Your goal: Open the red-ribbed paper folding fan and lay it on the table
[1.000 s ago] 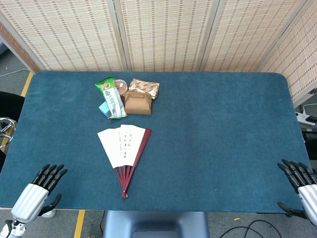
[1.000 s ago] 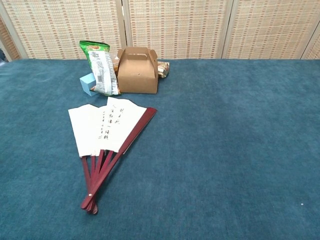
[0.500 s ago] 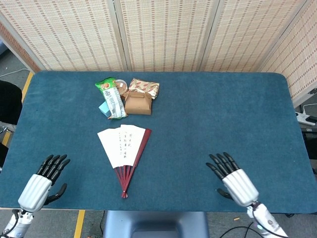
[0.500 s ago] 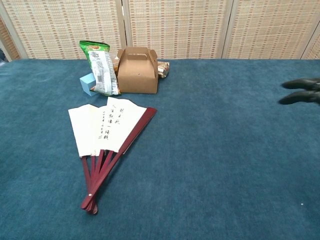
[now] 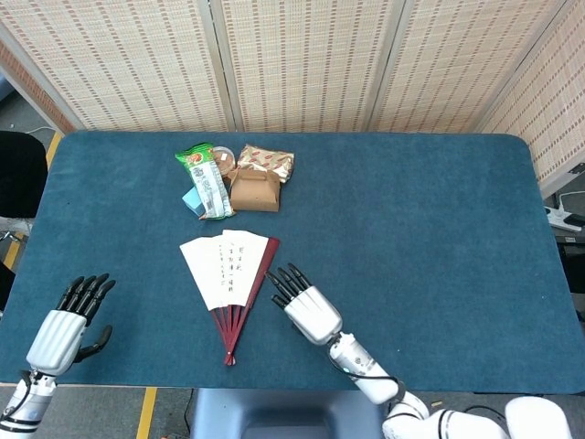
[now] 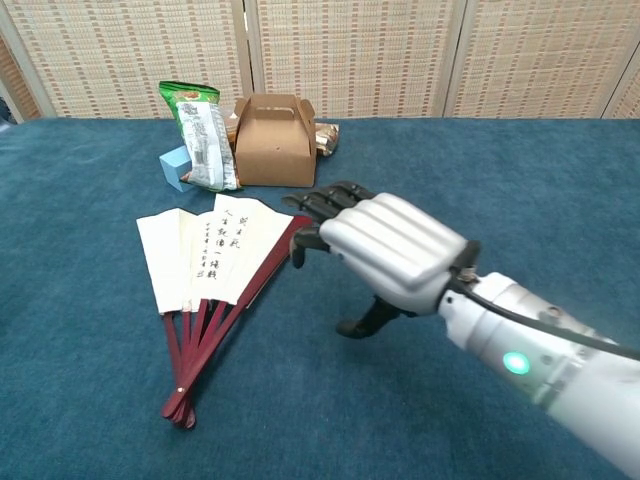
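I read this as a lab or test room, not a home: my work surface is a table (image 5: 439,238) covered in blue felt, ringed by woven folding screens (image 5: 302,64), with yellow floor tape (image 5: 146,407) and cables (image 5: 562,215).

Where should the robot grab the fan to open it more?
Probably the red outer rib on the fan's right edge. It is stiff, bare of paper along that side, and the right hand hangs open just beside it, so coming in from the right is shortest. The white paper looks thin and may crease. The left hand, open at the table's near corner, could pin the ribs near the pivot.
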You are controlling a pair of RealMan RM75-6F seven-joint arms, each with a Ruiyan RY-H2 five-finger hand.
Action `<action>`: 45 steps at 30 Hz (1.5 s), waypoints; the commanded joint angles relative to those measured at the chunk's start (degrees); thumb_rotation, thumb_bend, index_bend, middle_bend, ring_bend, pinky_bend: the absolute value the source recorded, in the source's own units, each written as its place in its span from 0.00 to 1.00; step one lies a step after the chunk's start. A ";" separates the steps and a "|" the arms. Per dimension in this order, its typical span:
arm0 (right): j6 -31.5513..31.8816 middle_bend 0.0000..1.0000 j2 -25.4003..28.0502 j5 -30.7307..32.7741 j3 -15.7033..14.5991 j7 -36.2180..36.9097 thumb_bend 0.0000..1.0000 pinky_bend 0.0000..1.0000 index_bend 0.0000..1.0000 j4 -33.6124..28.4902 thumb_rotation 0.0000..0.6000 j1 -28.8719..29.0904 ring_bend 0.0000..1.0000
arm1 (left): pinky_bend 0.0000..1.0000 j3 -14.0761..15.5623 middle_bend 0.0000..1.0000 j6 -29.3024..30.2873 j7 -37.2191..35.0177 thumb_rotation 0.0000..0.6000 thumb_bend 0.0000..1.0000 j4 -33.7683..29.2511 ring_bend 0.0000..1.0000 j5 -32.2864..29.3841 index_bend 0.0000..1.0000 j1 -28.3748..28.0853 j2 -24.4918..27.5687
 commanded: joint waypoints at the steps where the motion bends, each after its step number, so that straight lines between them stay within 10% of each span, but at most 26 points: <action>1: -2.04 0.00 -5.94 2.97 2.60 -0.97 0.10 0.00 0.37 7.28 1.00 4.85 0.00 | 0.00 -0.36 0.00 -0.55 -0.45 1.00 0.45 -0.02 0.00 -0.91 0.00 -0.10 0.34; 19: -4.92 0.00 -18.65 12.61 7.94 11.01 0.16 0.00 0.44 29.04 1.00 18.27 0.00 | 0.00 -1.02 0.00 -2.47 0.00 1.00 0.45 -0.01 0.00 -4.32 0.00 -0.11 1.66; 45: -2.88 0.00 -18.65 31.90 -1.43 9.90 0.35 0.00 0.46 30.28 1.00 31.88 0.00 | 0.00 -2.44 0.00 -2.69 0.13 1.00 0.45 2.89 0.00 -6.14 0.00 -0.60 0.59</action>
